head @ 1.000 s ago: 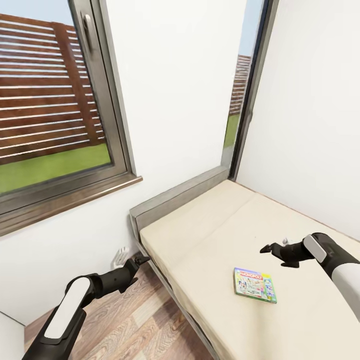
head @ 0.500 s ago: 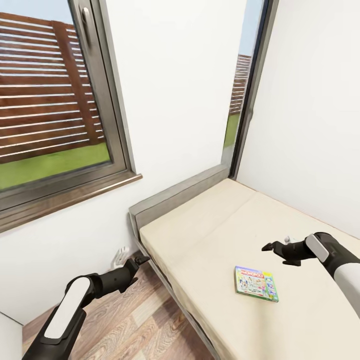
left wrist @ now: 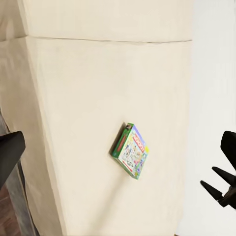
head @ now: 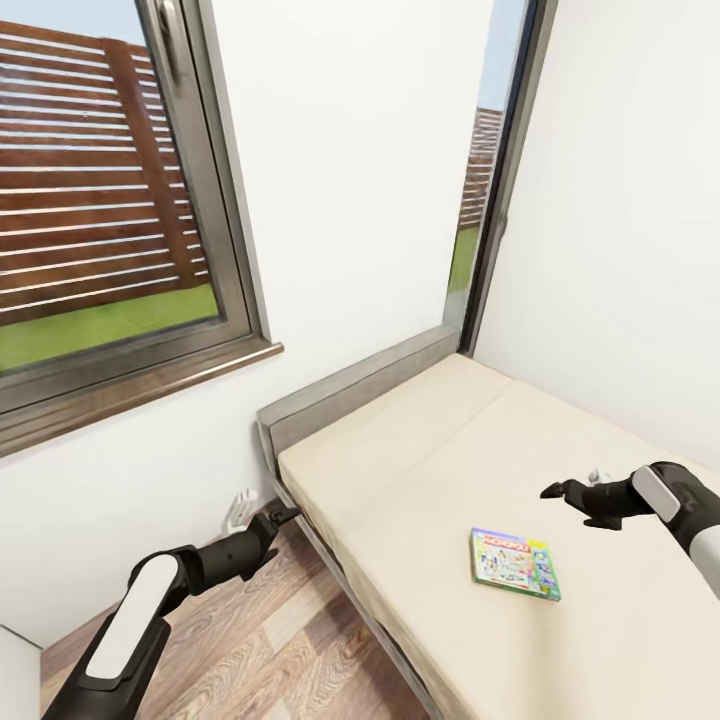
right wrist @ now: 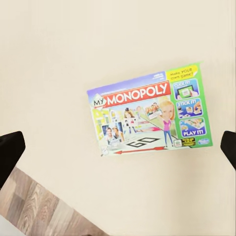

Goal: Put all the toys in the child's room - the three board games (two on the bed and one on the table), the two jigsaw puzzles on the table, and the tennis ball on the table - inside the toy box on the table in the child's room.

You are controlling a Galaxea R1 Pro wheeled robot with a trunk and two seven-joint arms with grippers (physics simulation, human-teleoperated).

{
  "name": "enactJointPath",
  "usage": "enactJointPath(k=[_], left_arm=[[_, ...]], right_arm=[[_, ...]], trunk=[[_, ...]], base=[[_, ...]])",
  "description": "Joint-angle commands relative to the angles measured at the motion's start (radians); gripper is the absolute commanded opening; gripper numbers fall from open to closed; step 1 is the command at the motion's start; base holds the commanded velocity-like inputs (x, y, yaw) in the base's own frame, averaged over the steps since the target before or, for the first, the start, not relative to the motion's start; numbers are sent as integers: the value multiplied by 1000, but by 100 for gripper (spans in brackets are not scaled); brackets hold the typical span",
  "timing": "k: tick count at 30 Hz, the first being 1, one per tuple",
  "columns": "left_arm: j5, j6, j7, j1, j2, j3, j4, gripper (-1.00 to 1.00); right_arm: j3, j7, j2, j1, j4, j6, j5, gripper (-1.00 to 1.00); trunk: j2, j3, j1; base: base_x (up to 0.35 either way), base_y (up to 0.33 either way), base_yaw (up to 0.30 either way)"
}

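Observation:
A colourful Monopoly board game (head: 514, 563) lies flat on the cream bed (head: 400, 470); the right wrist view looks straight down on it (right wrist: 152, 113). My right gripper (head: 558, 491) hovers open above the mattress, a little beyond and to the right of the game, its fingertips (right wrist: 11, 147) spread wide. My left gripper (head: 286, 517) stands open and empty over the floor by the bed's head corner. Its camera sees the game (left wrist: 131, 151) and my right gripper (left wrist: 217, 190) across the mattress. The table, toy box and other toys are out of view.
The bed's grey headboard (head: 350, 385) runs along the white wall to the right of a large window (head: 100, 220). A narrow window (head: 485, 180) sits in the corner. Wood floor (head: 250, 640) lies left of the bed, with a small white fixture (head: 240, 510) at the wall's foot.
My right gripper has drifted to the right, away from the board game's far side. The left arm has barely moved and the game lies where it was.

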Motion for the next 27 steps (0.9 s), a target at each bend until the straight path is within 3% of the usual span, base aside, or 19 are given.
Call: enactJointPath(k=[1,10,14,27], left_arm=[[11,0,5,0,1,-1,-2,100],[10,-1,-10,1,2,1,-2,100],[10,-1,-13,2,2,1,-2,100],[10,0,-16,2,3,1,-2,100]], right_arm=[[4,12,-7,-2,0,3,8,100],[2,33,-30,-4,-4,8,3,100],[2,83,-40,-5,-7,8,4,100],[2,132,-53,-4,-9,10,3,100]], trunk=[[-8,-4,4],[-71,-32,38],[-99,-45,54],[-190,-86,104]], base=[[0,0,0],[0,0,0],[0,0,0],[0,0,0]])
